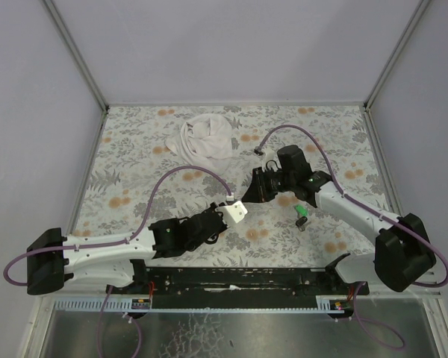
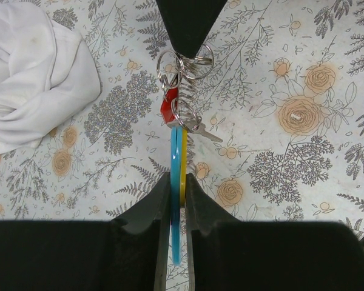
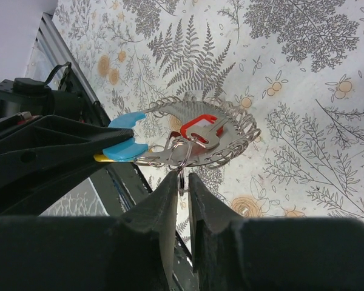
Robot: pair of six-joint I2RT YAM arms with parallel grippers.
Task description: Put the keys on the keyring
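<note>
My left gripper (image 2: 177,179) is shut on the keyring's light-blue piece (image 2: 176,151), with a yellow flat piece (image 2: 183,163) pressed edge-on beside it. The metal rings (image 2: 181,66) and a red-headed key (image 2: 168,107) hang beyond it, above the table. My right gripper (image 3: 181,177) is shut on a thin metal ring (image 3: 181,162) of the same bunch. The red key (image 3: 200,126) and the light-blue piece (image 3: 125,147) show just past its fingertips. A green-headed key (image 1: 302,215) lies on the table beside the right arm. The two grippers (image 1: 239,207) (image 1: 251,192) meet tip to tip at mid-table.
A crumpled white cloth (image 1: 205,138) lies at the back of the flowered table (image 1: 134,156) and also shows in the left wrist view (image 2: 36,73). Metal frame posts stand at the back corners. Purple cables arch over both arms.
</note>
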